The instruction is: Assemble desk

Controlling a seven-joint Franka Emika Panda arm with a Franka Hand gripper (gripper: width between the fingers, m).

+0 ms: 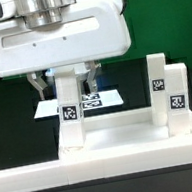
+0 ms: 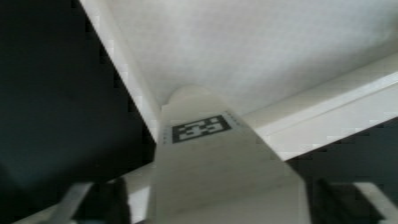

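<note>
On the black table (image 1: 5,109) I see the white desk top (image 1: 121,135) lying flat near the front, just behind a long white rail (image 1: 95,165). Going from the exterior view's left to its right, the first thing I meet is a short square leg (image 1: 71,113) standing upright in the left part of the top, with a black-and-white tag on its face. My gripper (image 1: 68,86) hangs right over this leg, and its two fingers (image 1: 44,85) sit one on each side of the leg's upper end. The jaws are almost fully open around the leg, and I cannot tell if they are pressing on it yet. Behind the leg lies the marker board (image 1: 110,100), flat on the table. Farther right, two more legs (image 1: 168,90) stand close together on the top's right side, each with tags. From the wrist view I look down the leg (image 2: 210,160) between my fingers (image 2: 98,200), with the desk top (image 2: 267,50) below it.
</note>
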